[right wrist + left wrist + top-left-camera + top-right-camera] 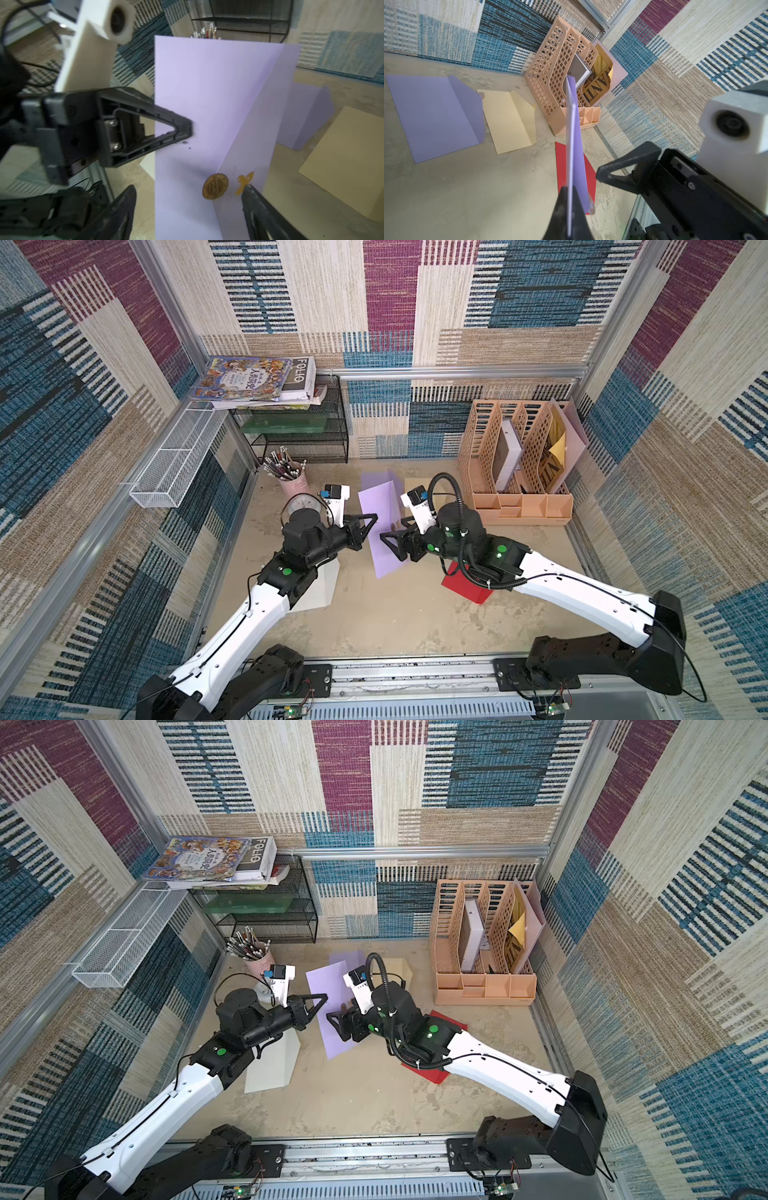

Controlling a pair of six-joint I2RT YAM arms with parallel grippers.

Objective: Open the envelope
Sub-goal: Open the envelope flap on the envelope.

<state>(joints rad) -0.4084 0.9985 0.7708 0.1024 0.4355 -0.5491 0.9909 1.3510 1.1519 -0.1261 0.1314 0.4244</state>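
A lavender envelope (384, 549) (334, 1038) hangs upright above the table's middle. My left gripper (372, 519) (322, 997) is shut on its edge; in the left wrist view the sheet (574, 124) runs straight out from between the closed fingers (569, 218). The right wrist view shows the envelope's face (207, 93), its flap (259, 124) swung out, a round gold seal (215, 186) and a small gold clasp (244, 180). My right gripper (190, 207) (394, 540) is open, its fingers wide apart on either side of the envelope's lower part, one fingertip (249, 191) by the clasp.
On the table lie a second lavender envelope (431, 116), a cream envelope (508, 120), a red envelope (465, 589) and a white one (324, 585). An orange file organizer (519, 460) stands back right. A pen cup (291, 481), black mesh shelf (299, 435) and white wire basket (174, 460) are back left.
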